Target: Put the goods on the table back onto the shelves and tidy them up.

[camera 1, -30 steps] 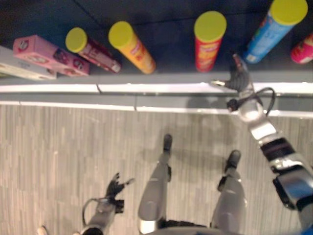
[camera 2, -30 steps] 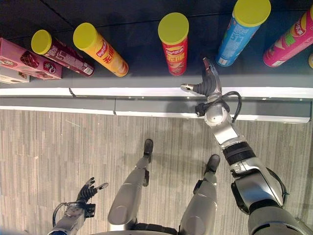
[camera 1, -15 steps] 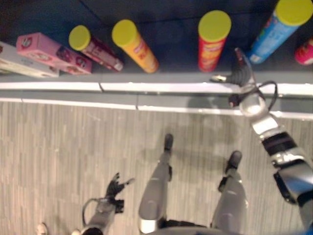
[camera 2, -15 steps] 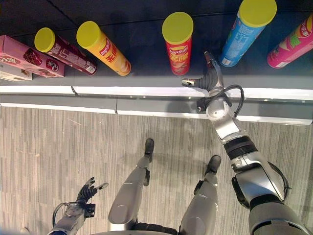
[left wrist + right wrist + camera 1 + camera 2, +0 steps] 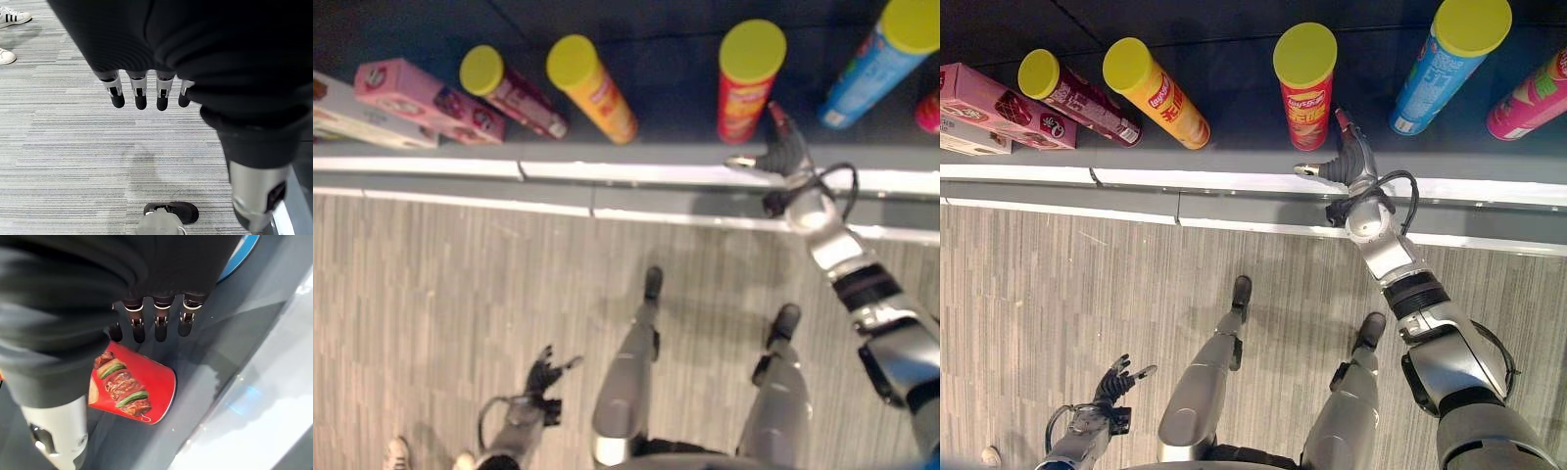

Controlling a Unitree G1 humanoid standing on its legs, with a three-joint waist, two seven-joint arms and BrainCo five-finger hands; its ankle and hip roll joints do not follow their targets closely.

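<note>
A red can with a yellow lid point(image 5: 1304, 86) stands on the dark shelf point(image 5: 1234, 137). My right hand point(image 5: 1349, 162) is open just to the right of the can's base, fingers straight and thumb stuck out over the shelf's front edge. In the right wrist view the fingers point(image 5: 156, 328) hover close above the red can point(image 5: 132, 389), holding nothing. Along the shelf also stand an orange can point(image 5: 1156, 93), a maroon can point(image 5: 1077, 88), a blue can point(image 5: 1449, 61) and a pink can point(image 5: 1528, 98). My left hand point(image 5: 1116, 382) hangs open low over the floor.
A pink box and a white box lie at the shelf's left end. A white strip point(image 5: 1185, 181) runs along the shelf's front edge above grey striped flooring. A person's white shoes point(image 5: 13, 17) stand on the floor off to my left.
My right hand has slid left along the shelf's front, closer to the red can. The camera has shifted slightly. The left hand has not moved.
</note>
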